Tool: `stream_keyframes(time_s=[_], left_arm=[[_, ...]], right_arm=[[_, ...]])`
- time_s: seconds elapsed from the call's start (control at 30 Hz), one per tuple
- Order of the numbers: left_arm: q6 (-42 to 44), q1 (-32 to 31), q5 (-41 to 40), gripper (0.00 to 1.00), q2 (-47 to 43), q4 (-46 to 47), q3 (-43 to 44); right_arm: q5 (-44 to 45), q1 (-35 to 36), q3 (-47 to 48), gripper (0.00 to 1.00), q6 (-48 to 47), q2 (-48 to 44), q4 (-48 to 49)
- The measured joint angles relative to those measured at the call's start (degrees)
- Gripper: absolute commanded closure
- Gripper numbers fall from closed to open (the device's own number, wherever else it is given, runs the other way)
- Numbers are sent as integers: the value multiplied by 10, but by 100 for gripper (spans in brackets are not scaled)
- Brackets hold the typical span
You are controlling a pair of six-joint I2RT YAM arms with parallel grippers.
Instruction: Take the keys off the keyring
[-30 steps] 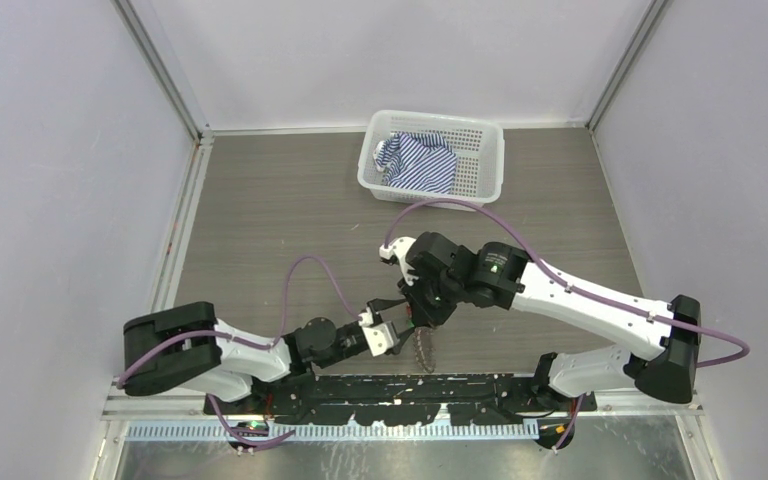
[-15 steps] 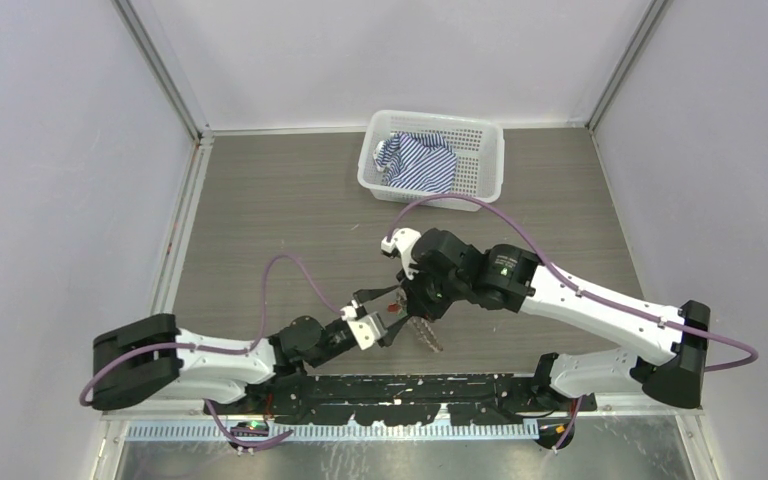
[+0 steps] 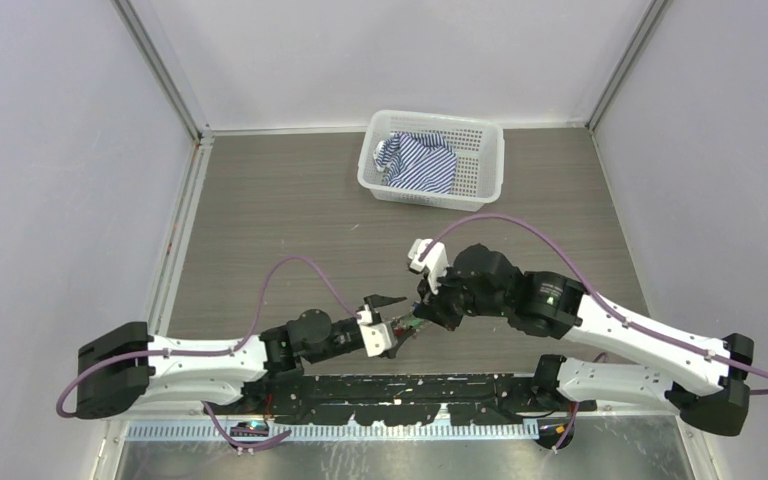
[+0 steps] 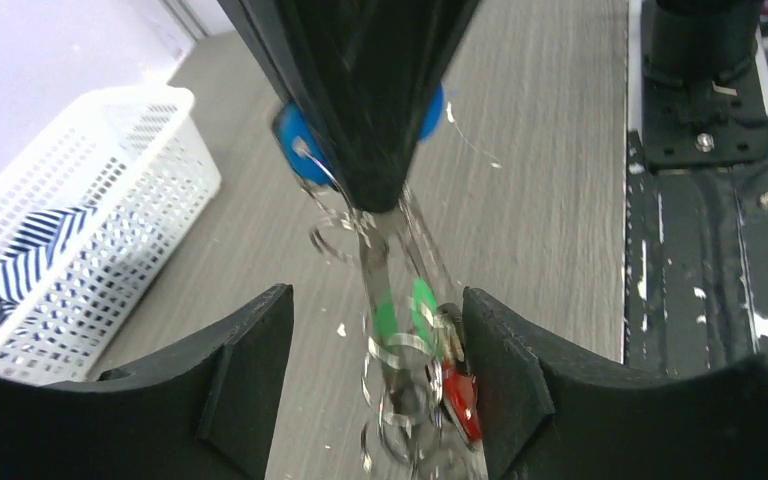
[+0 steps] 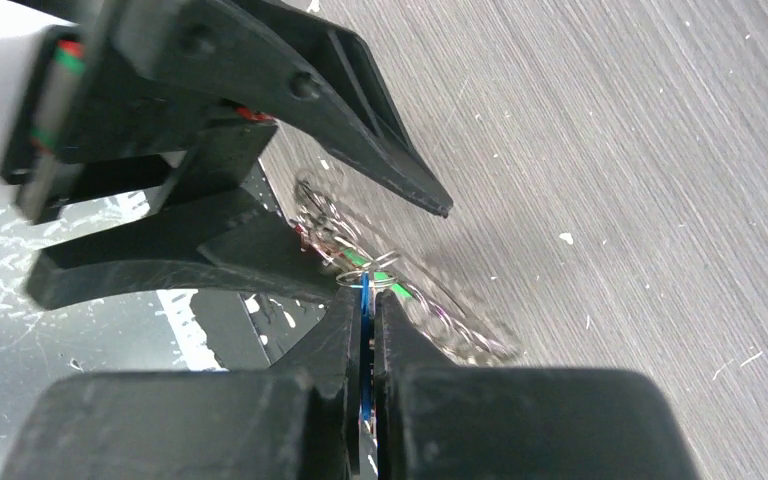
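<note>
My right gripper (image 5: 363,290) is shut on the blue key head (image 5: 363,330), which sits edge-on between its pads. In the left wrist view it comes down from the top (image 4: 380,190) with blue (image 4: 298,150) showing at both sides. The keyring (image 4: 400,390) hangs from it as a blurred bunch of silvery loops, with green tags and the red key (image 4: 462,398). My left gripper (image 4: 375,305) is open around the bunch; the red key touches its right finger. The two grippers meet in the top view, left (image 3: 385,318) and right (image 3: 422,308). I cannot make out a black key.
A white plastic basket (image 3: 484,172) with a striped cloth (image 3: 418,160) stands at the back of the table; it also shows in the left wrist view (image 4: 110,220). The black base rail (image 3: 410,390) runs along the near edge just on the near side of the grippers.
The right arm has swung right and toward the near edge. The keyring, earlier dangling below the right gripper, is now between the open left fingers. The left arm has risen slightly.
</note>
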Motion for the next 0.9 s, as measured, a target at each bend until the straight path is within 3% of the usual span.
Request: stream_keyframes(time_s=[0.27, 0.53, 0.9], left_arm=[[-1, 0, 2, 36, 62, 33, 0], [-31, 0, 32, 36, 66, 90, 0], [-49, 0, 67, 36, 102, 151, 0]], right_arm=[[-18, 8, -55, 99, -37, -55, 53], [-27, 14, -91, 99, -54, -73, 71], [-47, 17, -95, 99, -61, -108, 85]])
